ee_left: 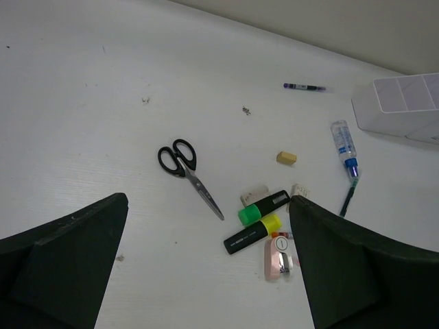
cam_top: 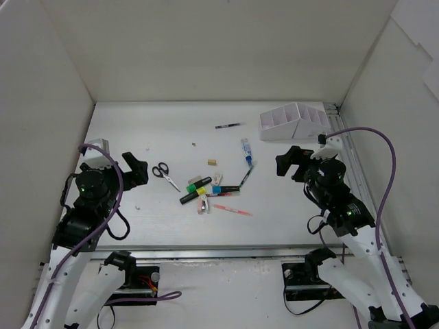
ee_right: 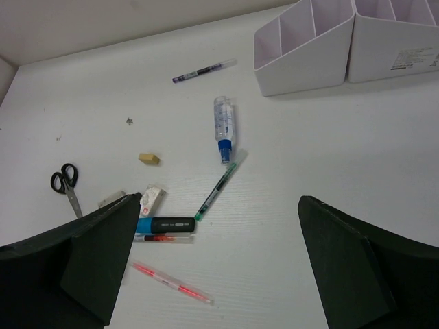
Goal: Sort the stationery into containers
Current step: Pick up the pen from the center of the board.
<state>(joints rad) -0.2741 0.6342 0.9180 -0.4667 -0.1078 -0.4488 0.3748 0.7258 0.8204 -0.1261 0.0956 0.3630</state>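
Observation:
The stationery lies loose mid-table: black-handled scissors (cam_top: 164, 173), green-capped marker (cam_top: 199, 184), yellow-capped marker (cam_top: 193, 195), blue-capped marker (cam_top: 225, 188), pink pen (cam_top: 232, 210), blue-tipped tube (cam_top: 245, 151), a dark pen (cam_top: 228, 126) and a beige eraser (cam_top: 212, 162). The white organiser (cam_top: 295, 121) stands at the far right. My left gripper (cam_top: 134, 170) is open and empty, left of the scissors (ee_left: 185, 168). My right gripper (cam_top: 291, 161) is open and empty, right of the tube (ee_right: 223, 127) and near the organiser (ee_right: 309, 48).
A green-tipped pen (ee_right: 221, 184) lies below the tube. A white eraser (ee_right: 152, 197) and a pink stapler-like item (ee_left: 278, 258) sit in the marker cluster. White walls enclose the table on three sides.

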